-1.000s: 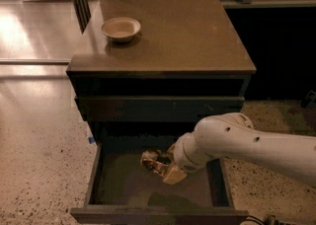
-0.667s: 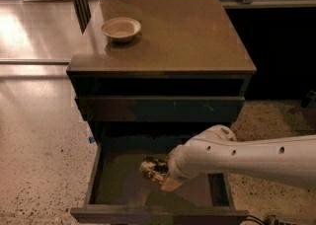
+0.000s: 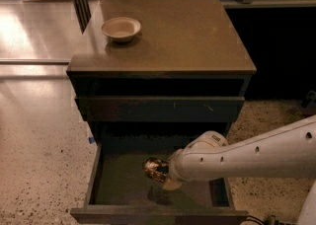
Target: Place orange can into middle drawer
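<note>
We have a single view. We look down from high in front of the cabinet [image 3: 187, 36] at a steep angle, facing its drawer fronts. So we see both its whole top and the inside of the open middle drawer [image 3: 123, 189], which reaches the bottom edge of the frame. We stand fairly near: the cabinet fills most of the width, with floor [image 3: 39, 135] on either side. The arm [image 3: 256, 157] comes in from the lower right, and the gripper [image 3: 170, 179], clasping the orange can [image 3: 157, 168], sits low and central, over the drawer.
</note>
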